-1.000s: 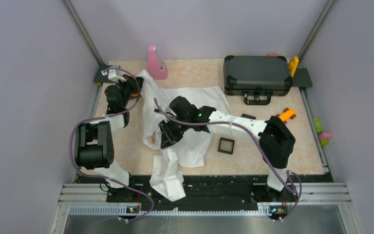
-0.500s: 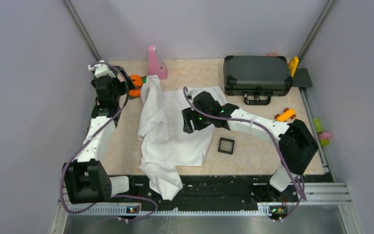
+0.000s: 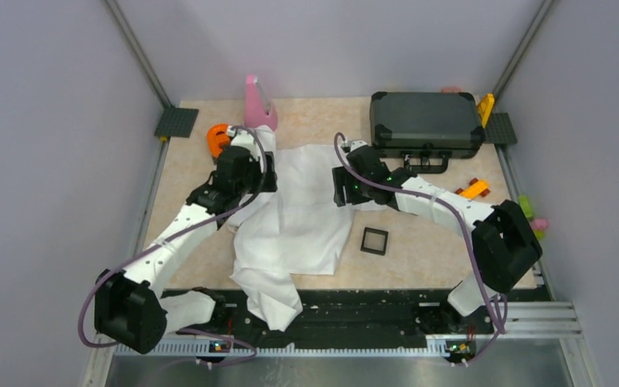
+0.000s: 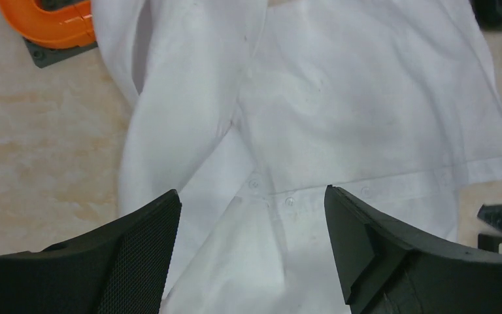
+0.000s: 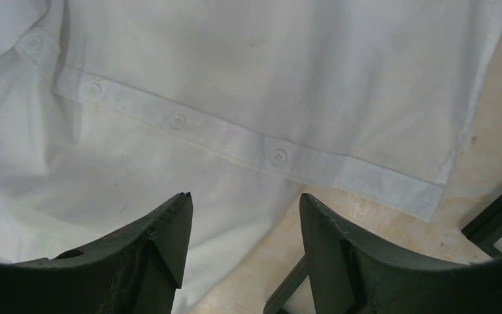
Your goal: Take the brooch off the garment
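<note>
The garment (image 3: 302, 218), a white long-sleeved shirt, lies spread over the middle of the table with one sleeve hanging off the near edge. The brooch is out of view in every frame. My left gripper (image 3: 259, 179) hovers over the garment's upper left part. In the left wrist view it (image 4: 251, 191) stands open above the button placket of the garment (image 4: 366, 111), nothing between its fingers. My right gripper (image 3: 343, 192) is over the garment's right edge. In the right wrist view it (image 5: 245, 196) is open and empty above the hem of the garment (image 5: 268, 65) and bare table.
A black case (image 3: 425, 122) stands at the back right, a pink object (image 3: 258, 105) at the back, an orange part (image 3: 219, 139) beside the left wrist. A small black square tray (image 3: 374, 240) lies right of the garment, an orange toy car (image 3: 472, 190) farther right.
The left arm swung from the far left corner onto the garment's upper left. The right gripper moved back and right to the garment's edge. Both grippers opened; the garment now lies flatter.
</note>
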{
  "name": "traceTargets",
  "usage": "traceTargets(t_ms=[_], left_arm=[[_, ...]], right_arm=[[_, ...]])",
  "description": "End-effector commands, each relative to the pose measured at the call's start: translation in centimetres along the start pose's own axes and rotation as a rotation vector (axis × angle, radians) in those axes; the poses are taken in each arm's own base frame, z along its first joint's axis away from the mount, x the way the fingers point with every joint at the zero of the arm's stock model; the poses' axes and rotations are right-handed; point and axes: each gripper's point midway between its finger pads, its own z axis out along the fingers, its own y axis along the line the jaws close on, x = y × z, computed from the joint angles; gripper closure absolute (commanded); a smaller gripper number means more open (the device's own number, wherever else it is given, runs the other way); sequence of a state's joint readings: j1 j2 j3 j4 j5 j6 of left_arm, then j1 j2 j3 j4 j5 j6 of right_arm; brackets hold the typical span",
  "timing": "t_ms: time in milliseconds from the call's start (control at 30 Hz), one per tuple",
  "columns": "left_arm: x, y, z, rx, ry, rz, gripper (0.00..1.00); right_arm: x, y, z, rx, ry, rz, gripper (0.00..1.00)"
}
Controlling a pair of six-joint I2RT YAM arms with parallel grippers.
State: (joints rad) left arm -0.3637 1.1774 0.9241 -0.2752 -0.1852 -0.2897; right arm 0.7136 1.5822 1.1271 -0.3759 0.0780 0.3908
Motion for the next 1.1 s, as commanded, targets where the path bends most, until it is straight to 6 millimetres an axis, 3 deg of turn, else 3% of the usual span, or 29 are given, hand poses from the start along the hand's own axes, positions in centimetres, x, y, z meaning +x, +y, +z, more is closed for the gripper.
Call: traceTargets(t_ms=[0,133,333,533,600,700,800,833,1000,1067], left_arm=[[4.0,-0.6,1.3,0.038,0.116,0.089,0.17],[6.0,0.1,3.7,-0.031,0.179,0.109,0.18],[7.5,-0.9,7.2,-0.036,0.248,0.163,0.21],[9.1,0.6,9.2,-0.173,0.354,0.201,0.40],[9.0,1.0,9.4,-0.207,0.353,0.198,0.52],[8.3,0.5,9.2,-0.186,0.331,0.176,0.82],[7.5,1.1,8.7,-0.187,0.303,0.151,0.95],[7.2,1.4,8.5,-0.187,0.300,0.136,1.00],[4.7,4.5,6.9,-0.070,0.239,-0.094,1.00],[3.3,5.7,6.1,-0.016,0.197,-0.183,1.00]], right_arm=[[-0.7,-2.5,0.7,0.063,-0.041,0.045,0.38],[-0.5,-3.1,2.0,0.090,-0.039,0.051,0.38],[-0.3,-3.5,4.2,0.122,-0.030,0.064,0.38],[-0.5,-4.6,5.8,0.192,-0.043,0.082,0.42],[-0.7,-5.0,6.3,0.220,-0.045,0.089,0.49],[-1.0,-6.1,7.1,0.260,-0.046,0.104,0.68],[-2.3,-8.4,7.1,0.306,-0.064,0.140,0.98],[-2.8,-9.3,7.1,0.319,-0.071,0.152,1.00],[-6.3,-13.2,6.6,0.369,-0.117,0.205,1.00],[-7.7,-13.4,6.8,0.330,-0.113,0.209,1.00]])
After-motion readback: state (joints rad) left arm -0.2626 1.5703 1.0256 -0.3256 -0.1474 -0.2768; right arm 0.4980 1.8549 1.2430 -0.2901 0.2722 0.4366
